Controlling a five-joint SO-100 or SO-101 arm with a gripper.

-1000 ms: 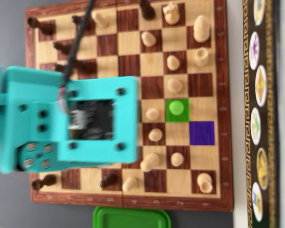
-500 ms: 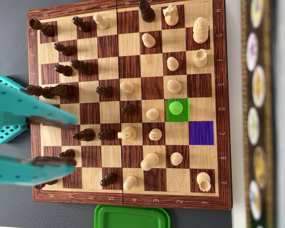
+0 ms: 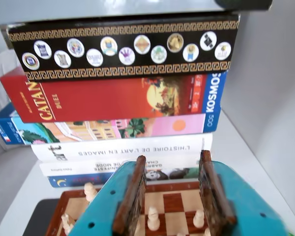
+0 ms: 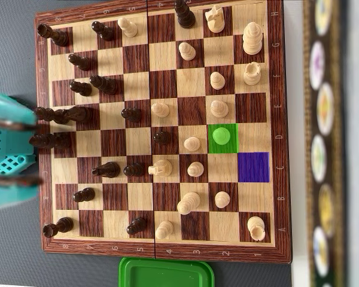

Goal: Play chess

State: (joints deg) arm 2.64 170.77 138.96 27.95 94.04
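Observation:
The wooden chessboard fills the overhead view, with dark pieces mostly on its left half and light pieces on its right half. One square is tinted green under a light pawn, and the empty square diagonally below it is tinted purple. My teal gripper hangs at the board's left edge, open and holding nothing. In the wrist view the gripper stands wide open above the chessboard, with light pawns showing between its fingers.
A green plastic lid lies just below the board. A stack of game boxes and books stands beyond the board's far side; the top black box runs along the right in the overhead view.
The arm has drawn back to the left, from covering the board's left-centre to only its fingers showing at the left edge. No piece has moved.

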